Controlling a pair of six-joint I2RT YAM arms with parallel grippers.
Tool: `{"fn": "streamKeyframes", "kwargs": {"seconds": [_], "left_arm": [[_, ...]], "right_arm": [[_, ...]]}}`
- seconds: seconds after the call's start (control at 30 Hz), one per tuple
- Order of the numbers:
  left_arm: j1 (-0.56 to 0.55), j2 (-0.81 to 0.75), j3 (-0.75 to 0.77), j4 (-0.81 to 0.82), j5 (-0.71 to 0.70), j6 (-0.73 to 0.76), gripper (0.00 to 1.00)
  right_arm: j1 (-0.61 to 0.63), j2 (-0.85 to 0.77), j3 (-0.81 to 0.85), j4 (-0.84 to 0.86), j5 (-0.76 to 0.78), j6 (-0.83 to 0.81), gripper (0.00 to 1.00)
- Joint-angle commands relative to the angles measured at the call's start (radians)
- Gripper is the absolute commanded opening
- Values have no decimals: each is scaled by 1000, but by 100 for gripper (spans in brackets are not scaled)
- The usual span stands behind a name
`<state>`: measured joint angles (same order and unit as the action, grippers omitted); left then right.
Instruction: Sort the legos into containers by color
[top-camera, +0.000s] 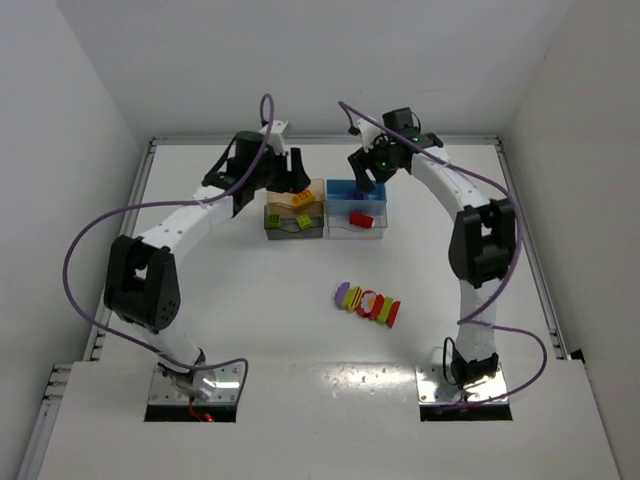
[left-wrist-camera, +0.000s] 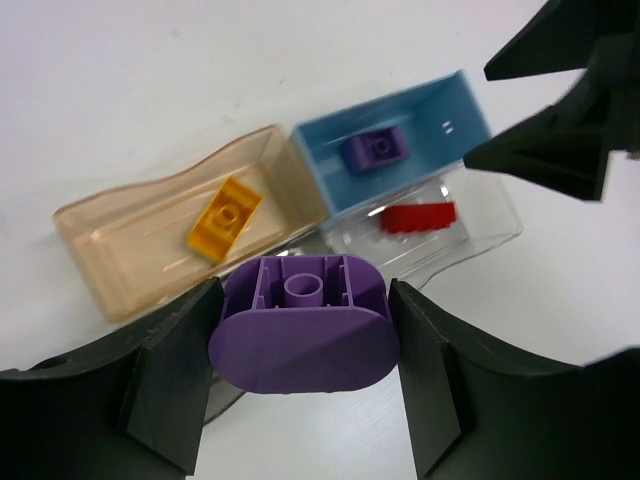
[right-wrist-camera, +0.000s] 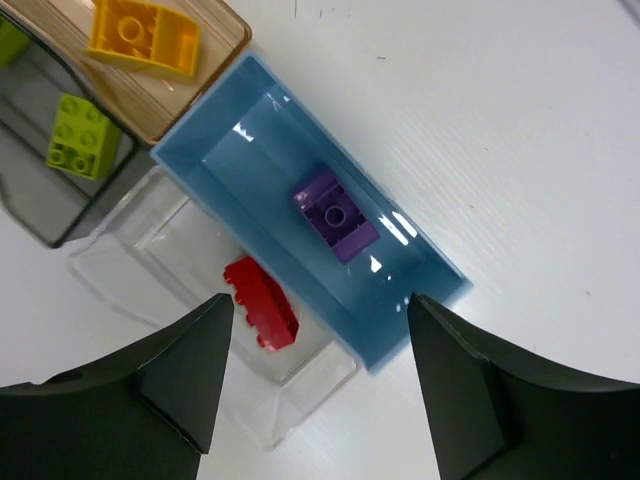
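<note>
Above four bins: left tool grips one purple lego; right tool wide, empty.

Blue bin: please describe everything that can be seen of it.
The blue bin is a rectangular open box of glossy light-blue plastic. It stands upright on the white table, one long side against the clear bin, one short end by the tan bin. Inside lies one purple lego, near the middle.
</note>
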<state>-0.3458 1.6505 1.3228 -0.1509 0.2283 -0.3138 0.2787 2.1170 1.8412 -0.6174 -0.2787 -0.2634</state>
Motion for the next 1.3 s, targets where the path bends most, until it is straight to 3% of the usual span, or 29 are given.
{"fn": "streamKeyframes", "kwargs": {"seconds": [0.0, 0.3, 0.57, 0.77, 0.83, 1.0, 1.13, 1.17, 1.27], "left_arm": [[-70, 89, 105, 80, -46, -27, 0], [-170, 347, 347, 90, -148, -47, 0], [-209, 495, 467, 80, -181, -56, 6], [-219, 551, 533, 71, -190, -47, 17], [-219, 560, 533, 71, -190, -38, 23], [-219, 560, 543, 60, -179, -24, 58], [-219, 519, 543, 60, -179, -13, 61], [-219, 496, 543, 60, -150, -13, 83], [-219, 453, 518, 99, -118, 13, 100]], "right_arm": [[-33, -216, -37, 65, 21, 91, 71], [-114, -491, -250, 42, 21, 156, 72], [-185, -571, -315, 22, 30, 165, 73], [-205, -580, -335, 13, 21, 165, 73], [-205, -580, -346, 13, 21, 165, 73], [-205, -569, -336, 13, 21, 165, 73], [-205, -560, -336, 13, 21, 165, 73], [-205, -560, -336, 22, 12, 165, 73], [-205, -560, -346, 22, 12, 165, 73]]}}
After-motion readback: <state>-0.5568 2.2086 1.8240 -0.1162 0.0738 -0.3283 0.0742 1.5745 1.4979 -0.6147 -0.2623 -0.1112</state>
